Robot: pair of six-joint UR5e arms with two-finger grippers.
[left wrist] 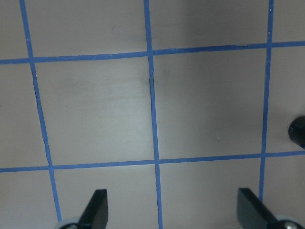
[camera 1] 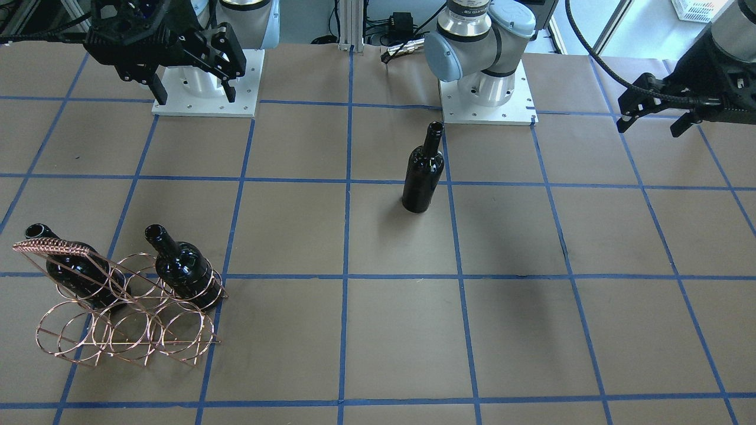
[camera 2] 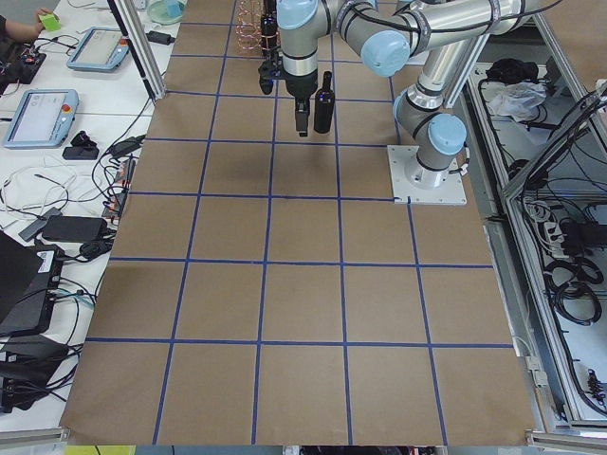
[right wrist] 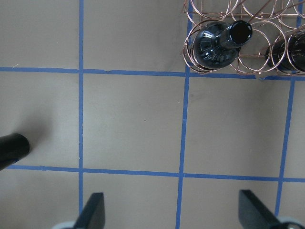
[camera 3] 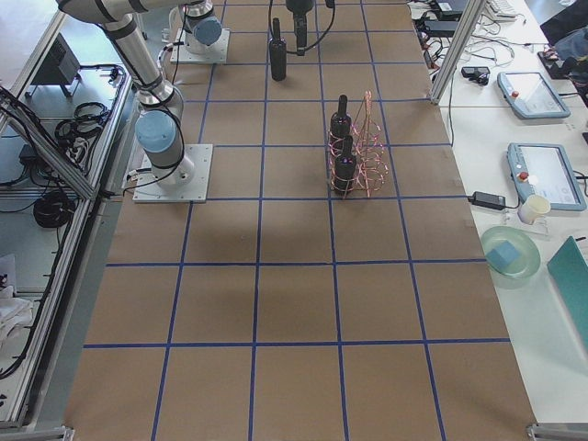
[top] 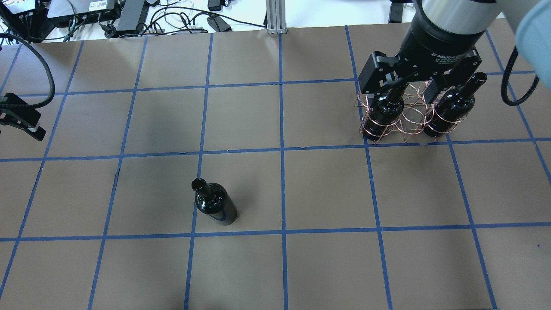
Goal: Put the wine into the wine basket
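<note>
**One wine bottle loose on the table, two in the basket, both grippers open and empty.**

From the front-facing camera the wine basket is nearest. Its slanted handle and every hoop show there, while the overhead view hides part of the rack behind the right arm. Two other bottles stand in the end hoops of the row towards the robot. Farther back the wine stands upright and alone near the middle of the table, well apart from the basket. The wrist cameras look between the fingers. The left gripper is spread wide over bare paper, gripping nothing. The right gripper is spread equally wide, above the table near the basket, touching nothing.
</note>
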